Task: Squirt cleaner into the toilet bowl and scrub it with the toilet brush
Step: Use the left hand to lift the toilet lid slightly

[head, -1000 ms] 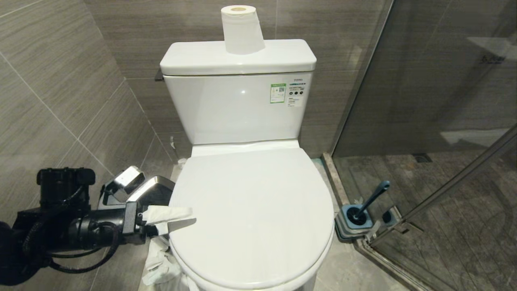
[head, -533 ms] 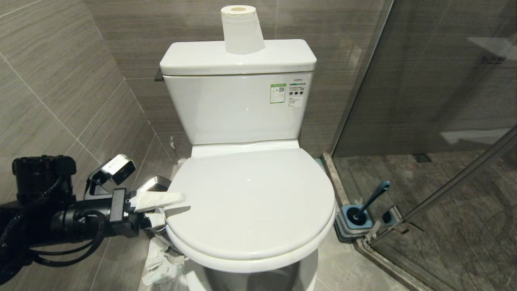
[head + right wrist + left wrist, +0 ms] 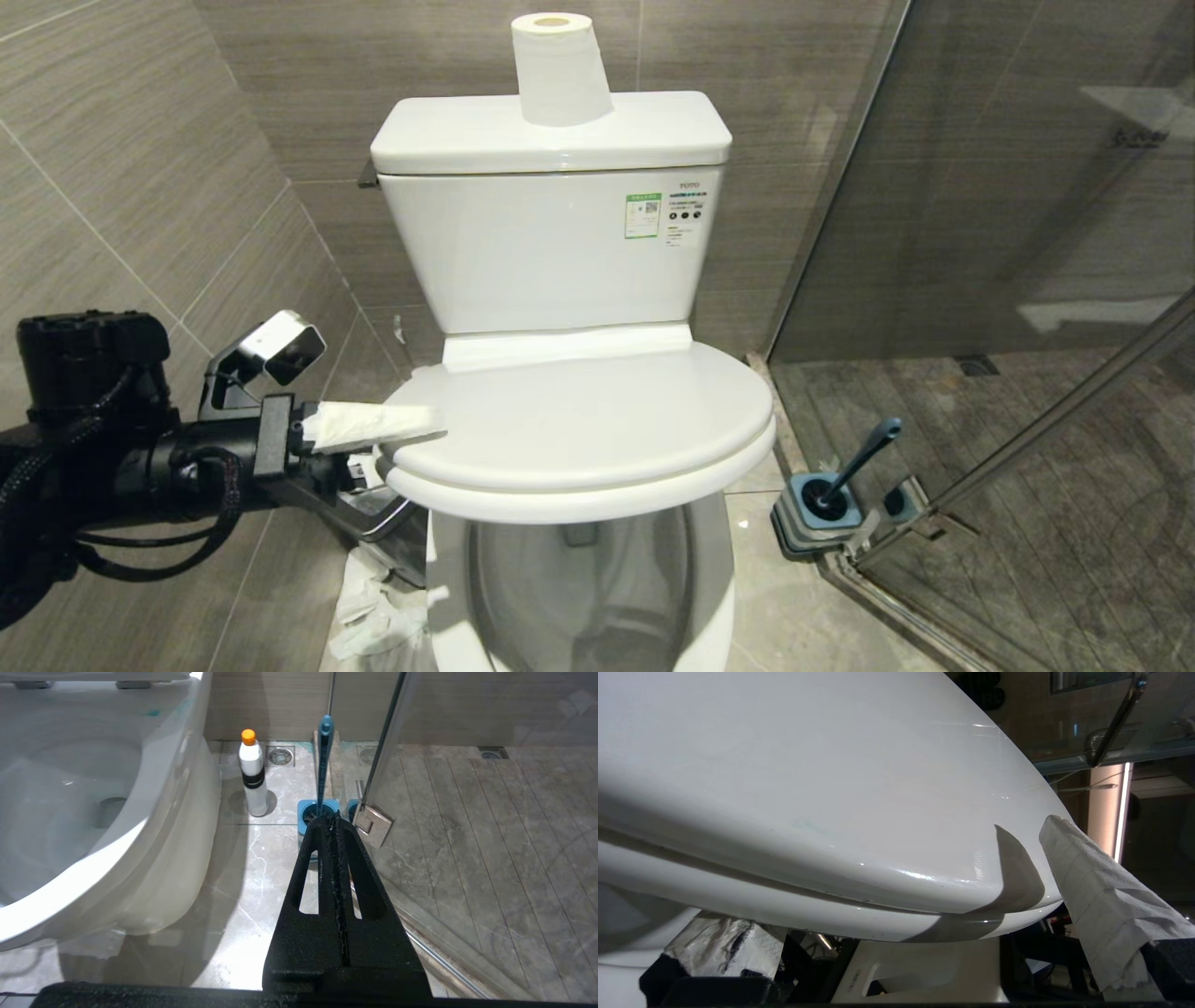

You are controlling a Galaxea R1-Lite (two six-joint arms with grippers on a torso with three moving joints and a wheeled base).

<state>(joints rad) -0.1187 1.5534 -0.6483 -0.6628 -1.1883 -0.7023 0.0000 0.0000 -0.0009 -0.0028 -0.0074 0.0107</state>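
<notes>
The left end effector (image 3: 373, 448), its paper-wrapped fingers (image 3: 373, 427) spread wide around the rim of the white plastic seat and lid (image 3: 579, 429), should lift smoothly until the glossy white toilet bowl (image 3: 579, 597) lies fully exposed

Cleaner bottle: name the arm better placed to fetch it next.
Right. The right gripper is empty, with the cleaner bottle ahead; the left gripper straddles the half-raised lid.

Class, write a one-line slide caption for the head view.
Left claw, fingers paper-wrapped, straddles the half-raised toilet lid; toilet bowl partly exposed, toilet brush in its holder.
</notes>
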